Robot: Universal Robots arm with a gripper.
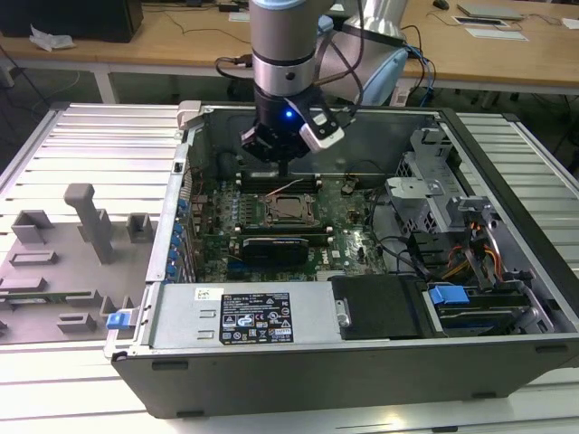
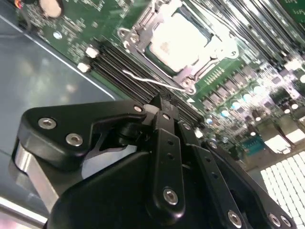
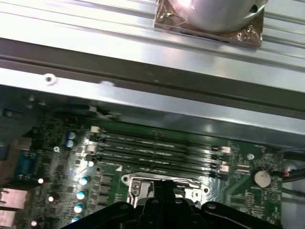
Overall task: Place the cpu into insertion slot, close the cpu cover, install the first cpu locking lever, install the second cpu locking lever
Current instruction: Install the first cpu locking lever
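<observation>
cpu (image 2: 178,38) is sitting in the insertion slot (image 1: 291,210) mid-motherboard (image 2: 228,78), with the cpu cover (image 2: 138,26) lying flat around it. a thin wire lever (image 2: 152,82) sticks out free at the socket's edge. gripper (image 2: 161,101) hovers right by that lever, fingertips pinched together, nothing in them.

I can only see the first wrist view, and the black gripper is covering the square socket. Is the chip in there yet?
Observer: Yes. In the second wrist view the cpu lies flat, its pale top showing through the window of the cpu cover.
Operator: Is anything sticking out next to it?
Observer: A thin wire lever runs along the cover's side nearest the gripper. I cannot tell whether it is latched.
Operator: Where's the arm in the whole box?
Observer: In the exterior view the arm stands over the open computer case, reaching down by the memory slots.
</observation>
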